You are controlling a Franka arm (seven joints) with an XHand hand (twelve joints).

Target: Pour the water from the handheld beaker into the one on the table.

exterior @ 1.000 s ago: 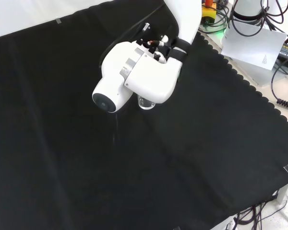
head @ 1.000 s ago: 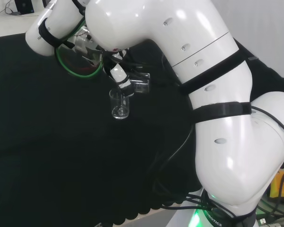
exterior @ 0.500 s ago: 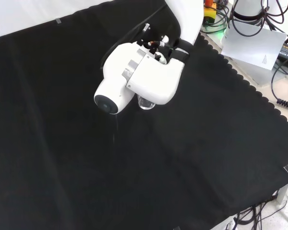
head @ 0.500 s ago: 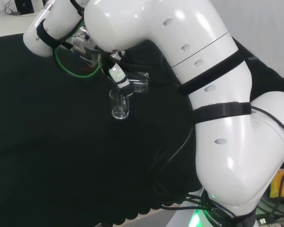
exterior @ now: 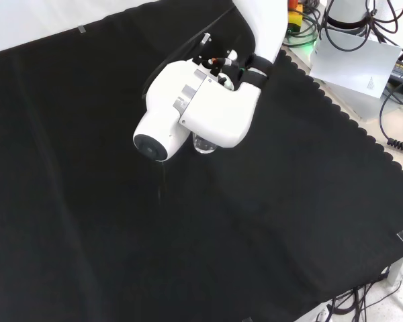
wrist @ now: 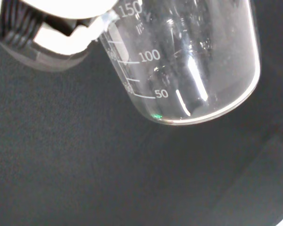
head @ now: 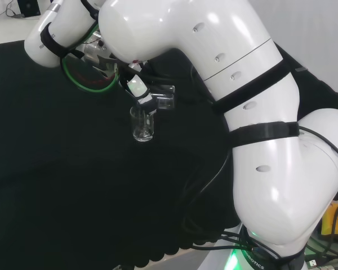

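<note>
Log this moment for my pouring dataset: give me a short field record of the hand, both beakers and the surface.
hand: hand under the arm's links in the head view, fingers curled round a clear beaker
held beaker: held beaker, clear glass with printed graduations, tilted; whether water remains in it cannot be told
table beaker: table beaker, clear, upright on the cloth, right below the hand in the head view
contents of table beaker: cannot tell
surface: black cloth
pour stream: none visible

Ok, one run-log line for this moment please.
phase: pour | hand: holding tilted beaker | table beaker: upright below it | water: cannot tell
</note>
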